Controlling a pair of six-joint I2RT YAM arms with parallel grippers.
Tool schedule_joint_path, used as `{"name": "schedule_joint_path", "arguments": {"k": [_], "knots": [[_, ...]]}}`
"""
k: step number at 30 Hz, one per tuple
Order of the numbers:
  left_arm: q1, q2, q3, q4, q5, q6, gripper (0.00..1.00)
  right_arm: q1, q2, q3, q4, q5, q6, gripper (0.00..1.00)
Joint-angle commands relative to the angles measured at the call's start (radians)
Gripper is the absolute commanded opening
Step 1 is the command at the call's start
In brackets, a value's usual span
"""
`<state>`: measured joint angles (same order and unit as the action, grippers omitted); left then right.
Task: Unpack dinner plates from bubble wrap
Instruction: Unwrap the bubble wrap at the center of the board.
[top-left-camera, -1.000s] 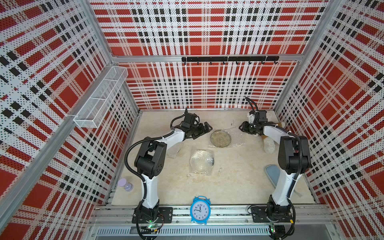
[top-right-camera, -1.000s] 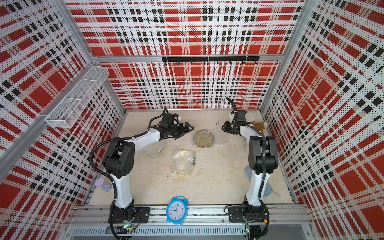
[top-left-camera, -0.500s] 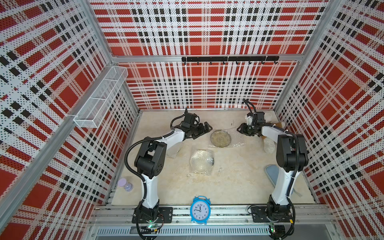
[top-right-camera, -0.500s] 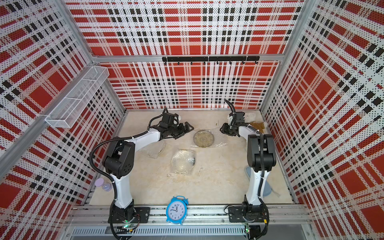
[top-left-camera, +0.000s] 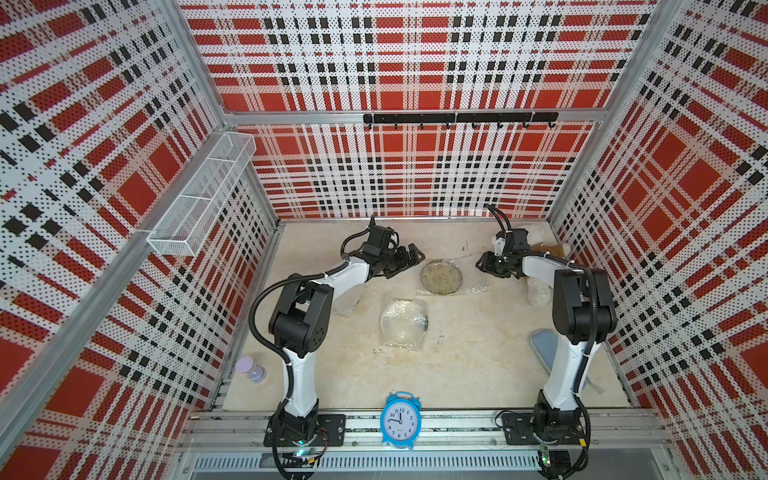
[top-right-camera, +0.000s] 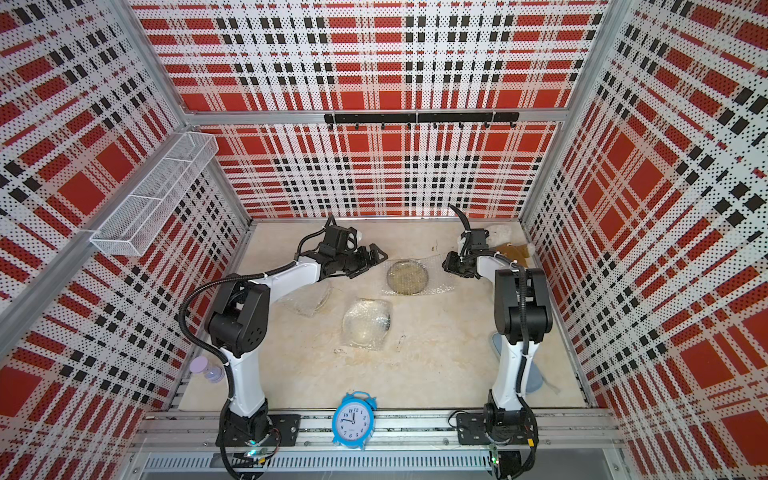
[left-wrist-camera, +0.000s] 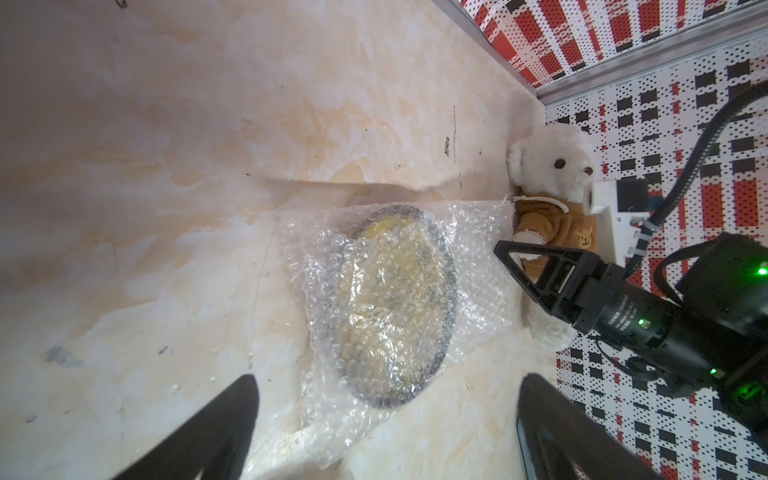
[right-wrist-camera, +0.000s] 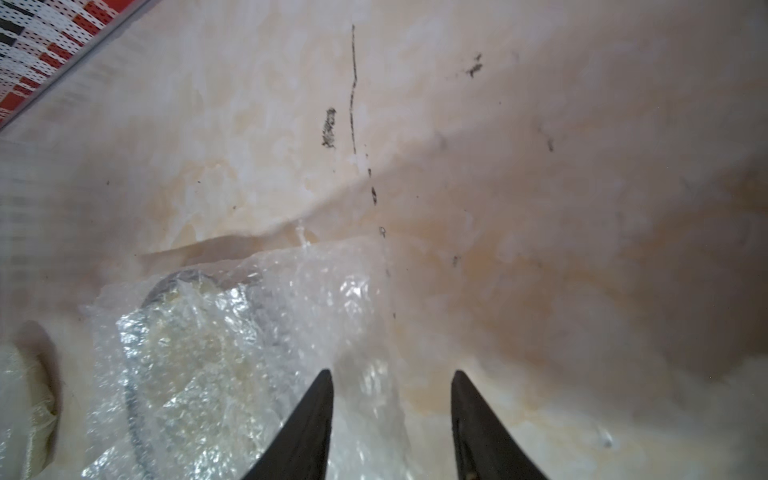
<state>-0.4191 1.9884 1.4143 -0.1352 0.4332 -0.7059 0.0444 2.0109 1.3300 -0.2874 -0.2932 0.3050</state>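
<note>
While bubble wrap (top-left-camera: 473, 274) covers yellow plate (top-left-camera: 441, 277), second sheet (top-left-camera: 417, 343) encloses cream plate (top-left-camera: 404, 322).

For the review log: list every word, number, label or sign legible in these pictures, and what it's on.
"1" to "12": hour numerals around the dial of the blue alarm clock.
Small print inside that dial: too small to read.
White print on the right arm's black wrist housing: too blurred to read.
No other text can be made out.
</note>
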Motion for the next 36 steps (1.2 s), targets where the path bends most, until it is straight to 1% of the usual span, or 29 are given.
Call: {"name": "schedule_joint_path", "arguments": {"k": [1, 10, 15, 20, 23, 27, 33, 36], "knots": [[0.004, -0.010, -0.002, 0.014, -0.003, 0.001, 0.99, 0.005, -0.043, -0.005, 0.039, 0.017, 0.006, 0.47], [0.002, -0.010, -0.003, 0.013, -0.004, 0.000, 0.99, 0.009, -0.067, -0.031, 0.094, -0.037, 0.009, 0.43], [0.002, -0.010, -0.005, 0.013, -0.004, 0.000, 0.99, 0.018, -0.074, -0.030, 0.099, -0.045, 0.005, 0.40], [0.002, -0.010, -0.005, 0.013, -0.001, 0.000, 0.99, 0.022, -0.083, -0.042, 0.116, -0.044, 0.009, 0.35], [0.001, -0.008, -0.005, 0.013, 0.000, -0.001, 1.00, 0.022, -0.091, -0.052, 0.128, -0.038, 0.011, 0.30], [0.002, -0.007, -0.005, 0.013, 0.001, -0.001, 0.99, 0.023, -0.115, -0.072, 0.145, -0.020, 0.010, 0.30], [-0.002, -0.003, -0.002, 0.013, 0.002, -0.001, 0.99, 0.022, -0.129, -0.062, 0.154, -0.020, -0.004, 0.40], [0.000, -0.004, -0.002, 0.013, 0.002, -0.001, 0.99, 0.022, -0.110, -0.030, 0.140, -0.032, -0.009, 0.41]]}}
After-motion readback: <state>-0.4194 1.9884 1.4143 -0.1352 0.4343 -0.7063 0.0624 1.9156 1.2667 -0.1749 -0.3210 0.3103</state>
